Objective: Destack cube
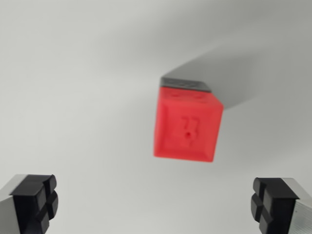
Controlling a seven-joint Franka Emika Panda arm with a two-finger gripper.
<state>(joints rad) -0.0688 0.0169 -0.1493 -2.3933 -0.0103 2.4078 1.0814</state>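
Observation:
A red cube [187,127] sits on top of a dark grey cube [187,84], of which only a thin strip of the far side shows above the red one. The stack stands on a pale grey surface, right of centre in the wrist view, and is slightly blurred. My gripper [156,204] is open and high above the stack, nearer the camera. Its left fingertip [35,202] and right fingertip [273,202] are wide apart at the bottom corners, with nothing between them.
The stack casts a long grey shadow [229,68] up and to the wrist view's right. The pale surface [73,97] is plain all round the cubes.

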